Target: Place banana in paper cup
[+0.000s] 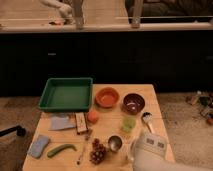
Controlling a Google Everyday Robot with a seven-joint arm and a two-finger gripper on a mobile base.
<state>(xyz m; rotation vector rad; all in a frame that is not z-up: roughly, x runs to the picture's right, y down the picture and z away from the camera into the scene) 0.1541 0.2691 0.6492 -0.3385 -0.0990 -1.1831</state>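
I see paper cup centre-right on counter, under dark bowl; metal cup near its lower left, spoon right | green curved piece lower left | no writing readable | gripper at lower right edge, open or closed I cannot tell

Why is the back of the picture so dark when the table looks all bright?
In the camera view, the light lands mostly on the wooden table, so it looks warm and bright. The dark cabinets behind it sit in shadow. The silver metal cup shows a little shine. The robot's white hand, at the table's lower right, is the palest thing in the camera view.
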